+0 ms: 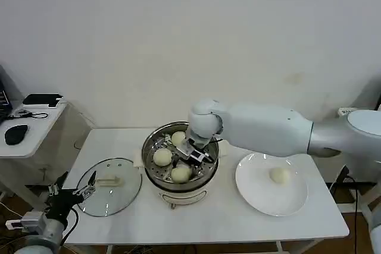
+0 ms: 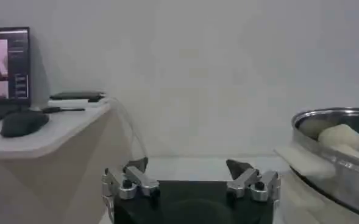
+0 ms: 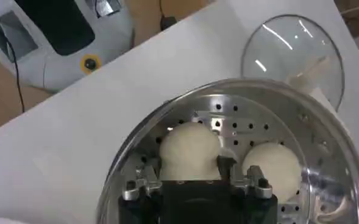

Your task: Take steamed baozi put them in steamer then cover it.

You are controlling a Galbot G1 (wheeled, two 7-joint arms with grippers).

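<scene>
The right end effector [image 1: 196, 151] reached into the steamer [image 1: 153, 173], fingers straddling a baozi [image 3: 189, 151] for seating, one bun [image 1: 279, 175] waited on the plate [image 1: 256, 197] at three o'clock, while the spread-fingered left end effector [image 1: 88, 185] idled beside the glass lid [image 1: 122, 197].

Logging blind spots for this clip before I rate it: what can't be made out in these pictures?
- Head view: the right tool covers part of the steamer floor.
- Right wrist view: whether the fingers grip the baozi or just frame it; the finger tips are beside the bun.
- Left wrist view: the steamer is cut off by the edge.
- Head view: the left tool is open by the cover; contact is too small to judge.
</scene>
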